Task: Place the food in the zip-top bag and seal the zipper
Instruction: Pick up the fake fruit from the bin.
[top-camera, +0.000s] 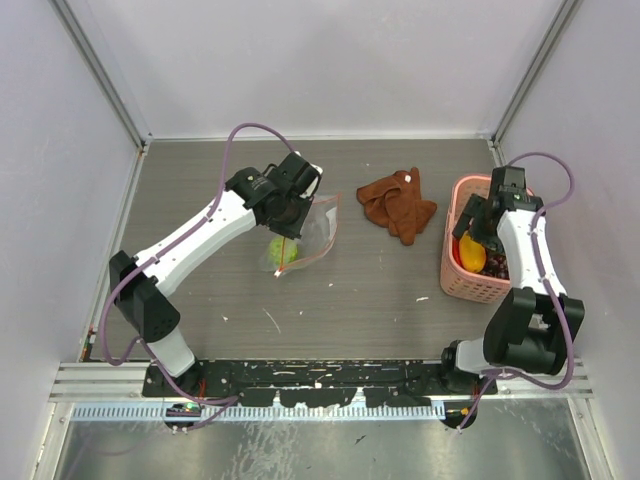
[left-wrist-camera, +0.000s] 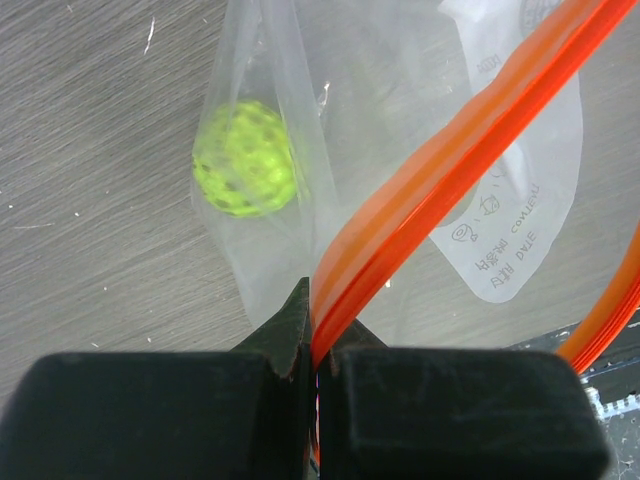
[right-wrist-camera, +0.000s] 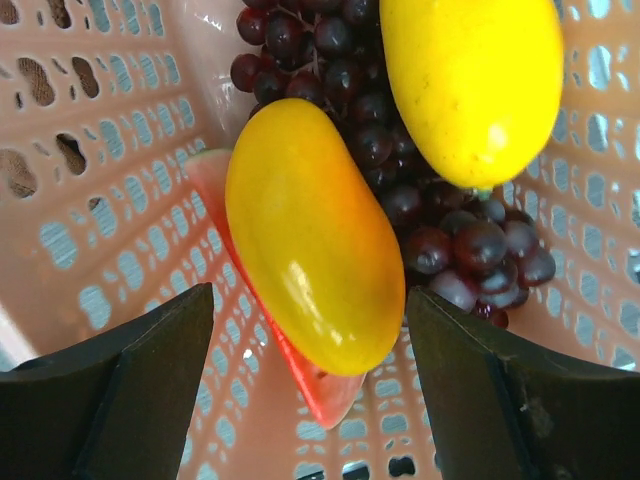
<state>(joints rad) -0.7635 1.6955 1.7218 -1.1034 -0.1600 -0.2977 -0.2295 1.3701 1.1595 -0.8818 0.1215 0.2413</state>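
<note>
Left gripper (left-wrist-camera: 315, 345): jaws clamped on the orange zipper (left-wrist-camera: 450, 150) of the bag (left-wrist-camera: 520, 200), left of table centre; green ball (left-wrist-camera: 245, 157) already inside.

Right gripper (right-wrist-camera: 310, 345): fingers wide apart, straddling a yellow-orange fruit (right-wrist-camera: 310, 235) in the pink basket (right-wrist-camera: 90, 150), no contact visible.

Handling: I should descend squarely and close across the fruit's narrow middle, as the glossy skin may slip.

Obscured: red slice (right-wrist-camera: 325, 395) mostly buried; grapes (right-wrist-camera: 470, 250) partly covered; bag mouth cut off, so I cannot tell how far it gapes.
</note>
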